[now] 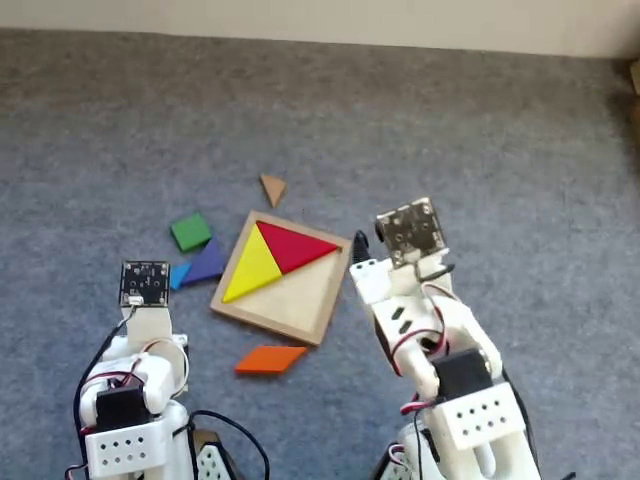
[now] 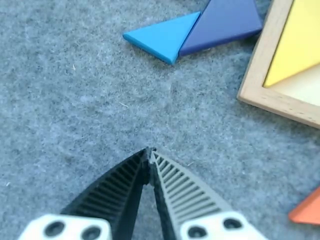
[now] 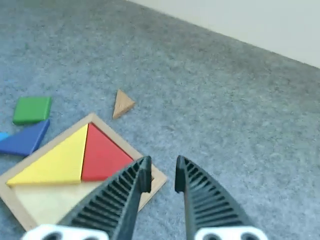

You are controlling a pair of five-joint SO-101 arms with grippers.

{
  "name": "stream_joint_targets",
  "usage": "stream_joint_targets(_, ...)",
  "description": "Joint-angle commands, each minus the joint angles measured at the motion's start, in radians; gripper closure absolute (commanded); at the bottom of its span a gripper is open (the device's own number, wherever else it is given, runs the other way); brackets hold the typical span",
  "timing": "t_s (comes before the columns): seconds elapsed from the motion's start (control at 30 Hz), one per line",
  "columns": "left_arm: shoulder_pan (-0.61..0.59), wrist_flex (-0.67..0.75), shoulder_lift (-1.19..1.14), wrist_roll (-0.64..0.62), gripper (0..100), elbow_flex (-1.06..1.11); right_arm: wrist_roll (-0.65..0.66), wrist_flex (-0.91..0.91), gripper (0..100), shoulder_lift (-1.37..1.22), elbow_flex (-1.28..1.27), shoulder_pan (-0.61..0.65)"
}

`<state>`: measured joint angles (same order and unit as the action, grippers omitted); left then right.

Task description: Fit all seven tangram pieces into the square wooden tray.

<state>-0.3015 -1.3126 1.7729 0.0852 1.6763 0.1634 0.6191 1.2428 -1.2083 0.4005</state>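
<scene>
Your grey felt-covered tabletop (image 1: pixel 120 120) fills the high view. The square wooden tray (image 1: pixel 300 300) sits just below the centre of that frame, turned so one corner points up.

Your left arm (image 1: pixel 135 400) stands at the lower left and your right arm (image 1: pixel 450 380) at the lower right. The left hand (image 2: pixel 150 151) hangs over bare felt to the left of the tray, its fingers pressed together with nothing between them. The right hand (image 3: pixel 162 175) hovers by the tray's right corner, fingers a little apart and gripping nothing.

Two pieces lie inside the tray: the yellow triangle (image 1: pixel 255 268) fills its left part and the red triangle (image 1: pixel 293 245) its upper part, their edges meeting. The lower right half is bare wood.

The other five pieces lie on the felt:
- The orange parallelogram (image 1: pixel 270 359) is below the tray, near its bottom edge.
- The dark blue triangle (image 1: pixel 207 264) is just beside the tray's left side.
- The green square (image 1: pixel 190 231) lies up and left of the dark blue triangle.
- The light blue triangle (image 1: pixel 180 274) touches the dark blue one on its left.
- The tan triangle (image 1: pixel 272 187) sits apart, above the tray's top corner.
</scene>
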Motion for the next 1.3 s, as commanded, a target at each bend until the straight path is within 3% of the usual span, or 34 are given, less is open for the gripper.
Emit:
stream_joint_targets(0.0, -0.016, -0.008, 0.061, 0.003, 99, 0.021, -0.015, -0.027, 90.7, 0.084, -0.010, -0.016)
stream_joint_targets(0.37, -0.021, 0.011, 0.061, 0.008, 99, 0.007, -0.021, -0.022, 90.7, 0.297, -0.070, -0.016)
stream_joint_targets(0.73, -0.013, 0.137, 0.061, 0.008, 99, -0.298, -0.017, -0.022, 90.7, 0.595, -0.196, -0.016)
stream_joint_targets(1.03, 0.016, 0.150, 0.051, 0.209, 98, -0.453, -0.020, -0.022, 90.7, 0.588, -0.278, -0.157)
stream_joint_targets(1.27, 0.025, 0.149, -0.275, 0.218, 94, -0.618, -0.017, -0.022, 90.7, 0.588, -0.437, -0.234)
